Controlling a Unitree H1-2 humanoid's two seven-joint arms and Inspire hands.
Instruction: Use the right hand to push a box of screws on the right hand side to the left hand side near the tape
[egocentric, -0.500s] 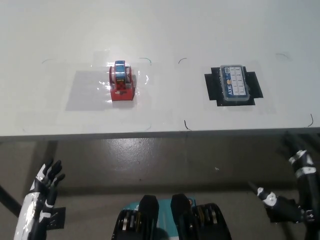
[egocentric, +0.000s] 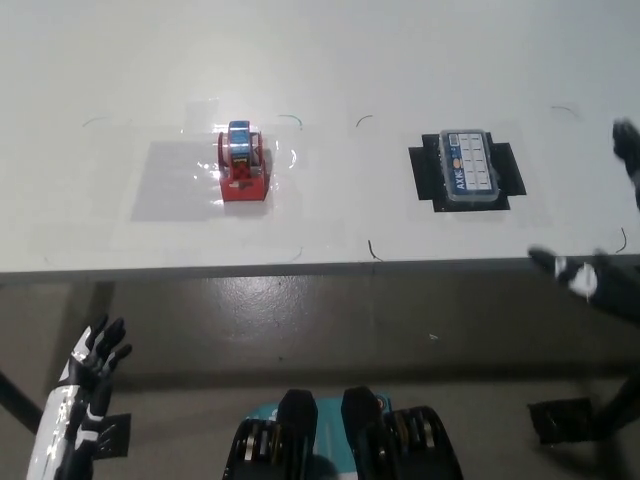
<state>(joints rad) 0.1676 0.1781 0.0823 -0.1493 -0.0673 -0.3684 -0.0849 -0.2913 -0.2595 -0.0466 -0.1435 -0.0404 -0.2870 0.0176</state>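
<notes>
Two things sit well apart on our desk (egocentric: 330, 60): the box of screws (egocentric: 470, 168) at right of centre on a black mat (egocentric: 425, 172), the tape (egocentric: 243, 162) at left of centre. Our right hand (egocentric: 600, 250) hovers blurred at the right edge, fingers spread, presumably to push leftward. Our left hand (egocentric: 92, 365) rests lower left, fingers apart.

Right robot hand (egocentric: 600, 250) raised, spread.
</notes>
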